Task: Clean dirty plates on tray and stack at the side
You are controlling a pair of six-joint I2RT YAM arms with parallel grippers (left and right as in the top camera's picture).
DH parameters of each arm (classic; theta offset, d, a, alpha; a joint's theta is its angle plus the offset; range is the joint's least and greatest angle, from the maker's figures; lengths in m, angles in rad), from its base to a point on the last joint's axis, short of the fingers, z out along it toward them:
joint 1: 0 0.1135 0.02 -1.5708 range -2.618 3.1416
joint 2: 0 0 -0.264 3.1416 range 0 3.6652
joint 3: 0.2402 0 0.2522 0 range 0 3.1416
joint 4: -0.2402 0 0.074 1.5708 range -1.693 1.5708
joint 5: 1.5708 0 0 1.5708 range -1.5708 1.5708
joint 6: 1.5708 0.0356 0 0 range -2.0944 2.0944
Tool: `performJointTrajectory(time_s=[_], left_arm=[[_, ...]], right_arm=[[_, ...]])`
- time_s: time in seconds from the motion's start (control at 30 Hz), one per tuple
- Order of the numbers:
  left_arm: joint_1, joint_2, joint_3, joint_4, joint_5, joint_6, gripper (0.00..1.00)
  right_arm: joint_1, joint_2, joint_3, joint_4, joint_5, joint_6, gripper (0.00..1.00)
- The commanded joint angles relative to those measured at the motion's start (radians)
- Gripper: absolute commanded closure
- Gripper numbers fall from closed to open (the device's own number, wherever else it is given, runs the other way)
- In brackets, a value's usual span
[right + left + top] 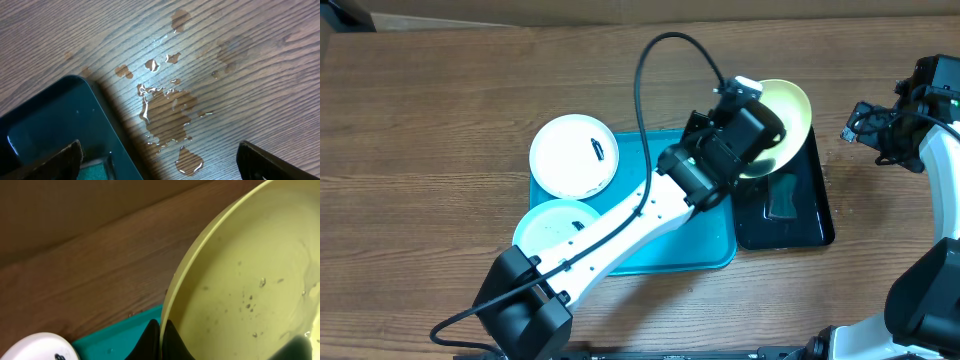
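The left gripper point(161, 332) was closed tight on the rim of the yellow-green plate point(792, 108). It held this plate tilted over the far end of the black tray point(808, 215), and small drops were on the plate's inside. The white plate point(573, 155), with a small dark smear, lay at the far left corner of the blue tray point(715, 250). The pale-blue plate point(550, 225) lay at its near left corner. The right gripper point(160, 152) was spread wide and held nothing, above a wet patch point(167, 112) on the table point(420, 120).

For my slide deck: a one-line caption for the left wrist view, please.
Left tool shut on the rim of the yellow-green plate, turquoise tray and wooden table behind.
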Motion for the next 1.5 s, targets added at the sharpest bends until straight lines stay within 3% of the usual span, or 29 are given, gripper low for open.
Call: performJointTrajectory(time_s=[0.0,0.5,0.63,0.8,1.2,1.33,1.47], left_arm=[[-0.026,0.033,0.026,0.035,-0.103,0.109,0.96],[-0.143,0.071,0.026,0.344,-0.47,0.574,0.96],[-0.146,0.071,0.026,0.414,-0.488,0.642,0.96],[-0.146,0.071,0.026,0.503,-0.549,0.652,0.96],[-0.161,0.071,0.026,0.499,-0.559,0.613,0.96],[-0.193,0.071,0.026,0.455,-0.54,0.509,0.96],[-0.187,0.071,0.026,0.443,-0.517,0.498,0.96]], right_arm=[[-0.003,-0.003,-0.005,0.002,0.001,0.004,0.0],[-0.003,-0.003,-0.005,0.002,0.001,0.004,0.0],[-0.003,-0.003,-0.005,0.002,0.001,0.004,0.0],[-0.003,-0.003,-0.005,0.002,0.001,0.004,0.0],[-0.003,-0.003,-0.005,0.002,0.001,0.004,0.0],[-0.003,-0.003,-0.005,0.002,0.001,0.004,0.0],[-0.003,-0.003,-0.005,0.002,0.001,0.004,0.0]])
